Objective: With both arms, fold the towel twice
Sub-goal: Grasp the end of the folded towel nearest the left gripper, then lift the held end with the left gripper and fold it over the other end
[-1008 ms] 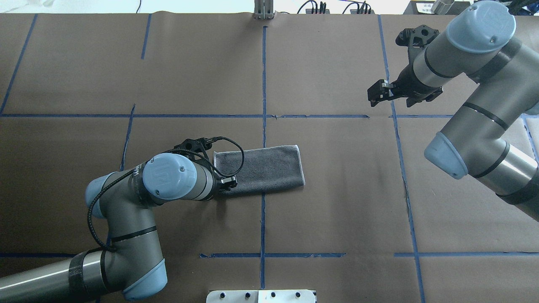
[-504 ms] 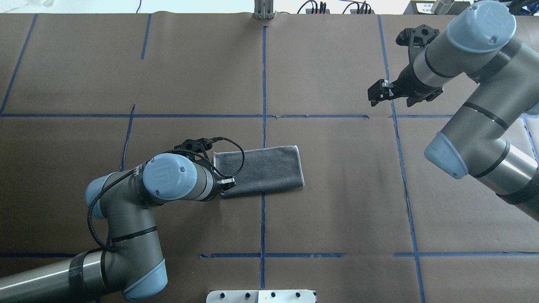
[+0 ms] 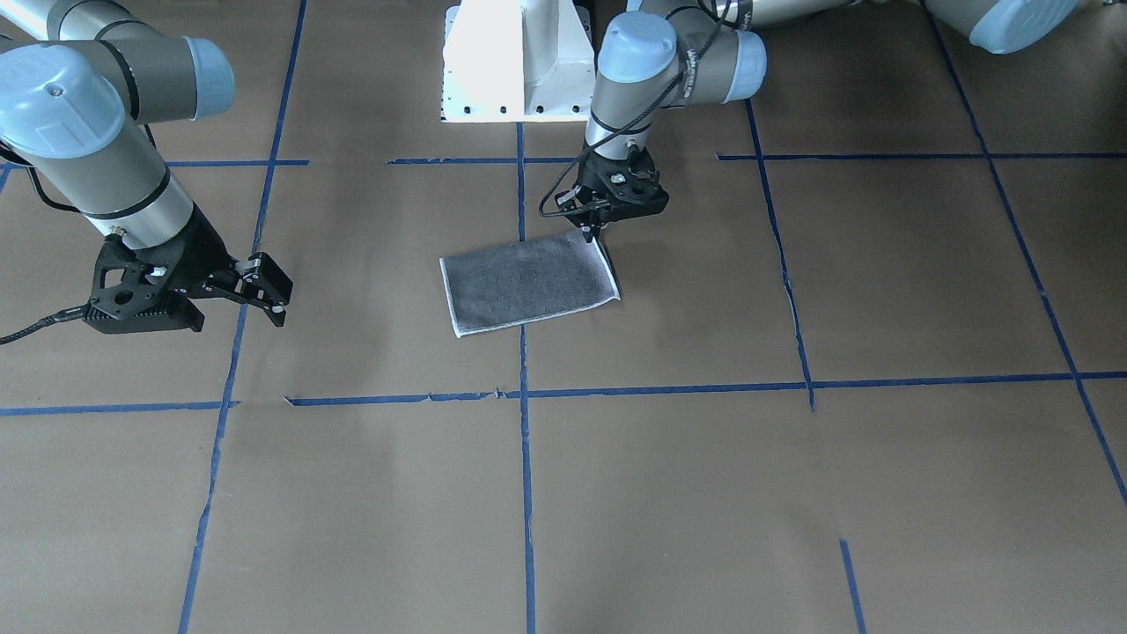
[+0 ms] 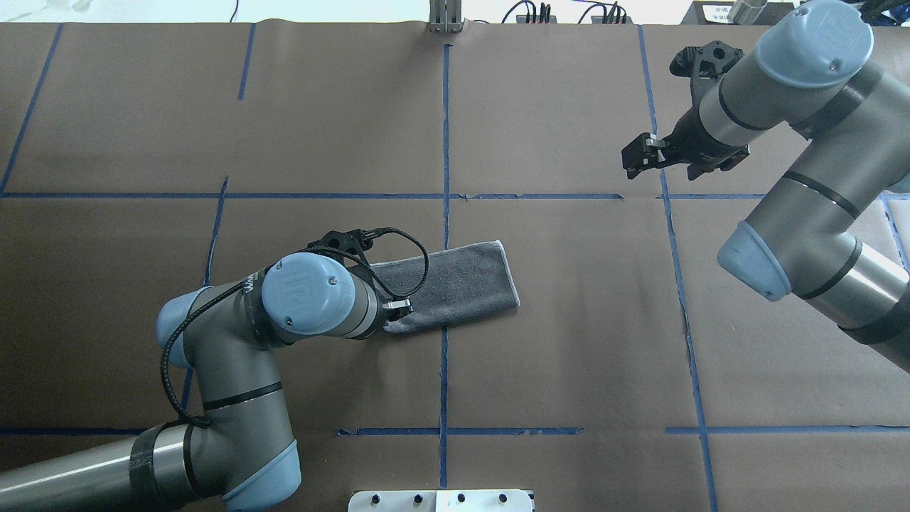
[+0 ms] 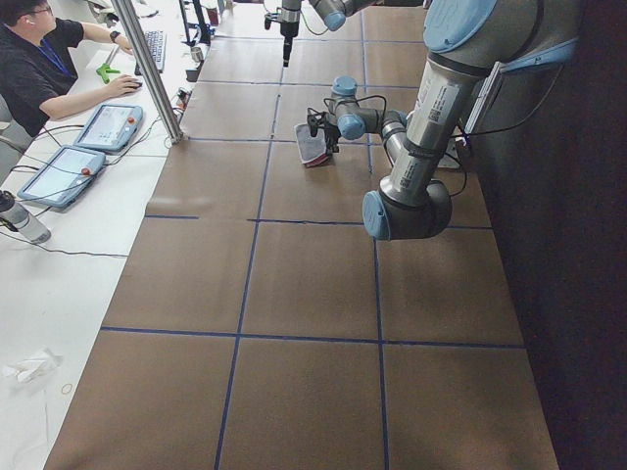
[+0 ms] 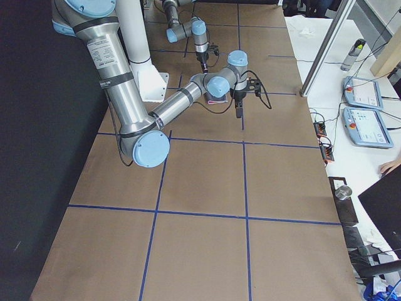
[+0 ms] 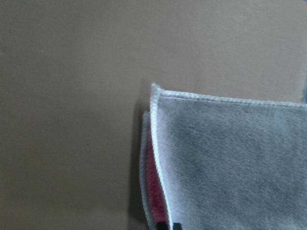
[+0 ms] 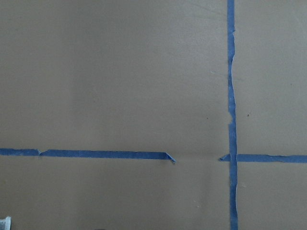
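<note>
Since the frame half a second earlier, the left arm (image 4: 313,299) has shifted toward the table's centre line. It has carried the end of the towel (image 4: 462,281) with it, so the towel now lies a little more skewed to the blue tape lines (image 4: 445,142).

**Left side.** Note that the left gripper (image 3: 592,231) points straight down at the towel corner nearest the robot base. Its fingers are clenched on that corner. In the left wrist view the towel (image 7: 230,163) fills the lower right. A grey layer with a pale stitched edge lies on top, a strip of pink shows beneath it, and another grey layer lies under that. The dark fingertips (image 7: 171,225) are only just visible at the bottom edge of that view.

**Towel.** Observe that the towel (image 3: 528,282) is folded once into a narrow rectangle with the grey face outward. It lies near the middle of the table (image 4: 569,355), across the central tape line. The end away from the left gripper rests flat on the brown surface. In the exterior left view a pink edge shows at the held end (image 5: 313,157).

**Right side.** Check that the right arm (image 4: 782,107) is well apart from the towel, at the far right of the overhead view. The right gripper (image 4: 631,158) hangs above the bare table with its fingers spread and nothing between them. The right wrist view shows only brown surface and crossing tape.
</note>
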Tool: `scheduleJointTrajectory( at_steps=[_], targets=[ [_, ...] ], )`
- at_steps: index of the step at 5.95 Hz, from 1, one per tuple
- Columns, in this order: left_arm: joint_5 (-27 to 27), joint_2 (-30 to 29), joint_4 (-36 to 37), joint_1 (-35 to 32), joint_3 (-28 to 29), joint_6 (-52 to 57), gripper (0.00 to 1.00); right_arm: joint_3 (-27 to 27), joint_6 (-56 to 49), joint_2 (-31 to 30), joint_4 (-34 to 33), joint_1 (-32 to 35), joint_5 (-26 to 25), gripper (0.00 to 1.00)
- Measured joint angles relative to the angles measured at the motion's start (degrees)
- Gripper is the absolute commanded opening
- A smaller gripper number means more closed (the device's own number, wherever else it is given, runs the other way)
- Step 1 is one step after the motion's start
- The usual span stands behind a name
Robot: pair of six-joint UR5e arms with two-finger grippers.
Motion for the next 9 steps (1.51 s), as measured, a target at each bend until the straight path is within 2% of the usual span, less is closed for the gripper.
scheduleJointTrajectory(
  at_steps=[2, 5, 8, 9],
  targets=[
    [0.4, -7.4, 4.3, 0.1, 3.1, 0.0, 0.0, -0.1, -0.5, -0.5, 0.0, 0.7, 0.2, 1.0],
    [3.1, -22.1, 5.2, 0.0, 18.2, 0.1, 0.0, -0.2, -2.2, -1.3, -0.1, 1.3, 0.1, 1.0],
    [3.7, -29.1, 4.8, -0.3, 27.8, 0.1, 0.02, -0.3, -2.3, -1.5, -0.1, 1.3, 0.1, 1.0],
    [4.0, -30.2, 4.4, -0.4, 29.7, 0.0, 0.99, -0.3, -2.3, -1.5, -0.1, 1.3, 0.1, 1.0]
  ],
)
